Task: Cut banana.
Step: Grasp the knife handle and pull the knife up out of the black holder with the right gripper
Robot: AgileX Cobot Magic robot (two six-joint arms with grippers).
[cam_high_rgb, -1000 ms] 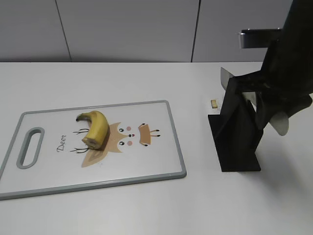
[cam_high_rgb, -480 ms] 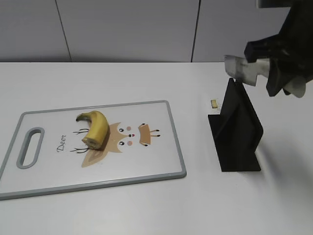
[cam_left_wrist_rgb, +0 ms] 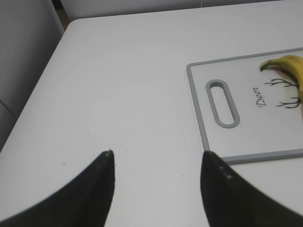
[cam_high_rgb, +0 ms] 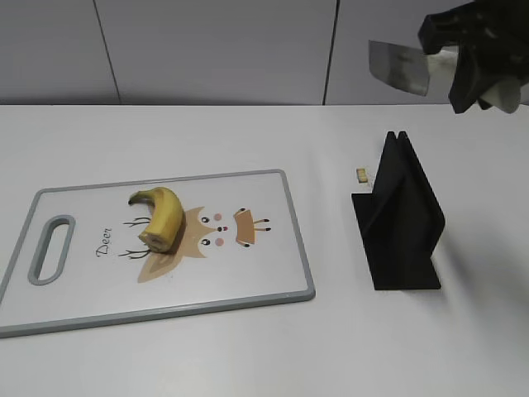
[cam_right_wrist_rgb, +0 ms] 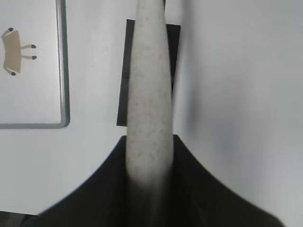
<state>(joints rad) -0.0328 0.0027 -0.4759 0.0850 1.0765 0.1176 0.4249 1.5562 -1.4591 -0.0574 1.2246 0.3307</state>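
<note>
Knife (cam_high_rgb: 399, 66) now well above the black stand (cam_high_rgb: 398, 217), in right tool (cam_high_rgb: 473, 59).

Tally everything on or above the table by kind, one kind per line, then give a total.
Banana: 1
Cutting board: 1
Knife, held in the right gripper: 1
Black knife stand: 1
Small pale crumb: 1
Total: 5

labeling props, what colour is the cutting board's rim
Grey rim around a white cutting board, clearest in the exterior view.
</note>
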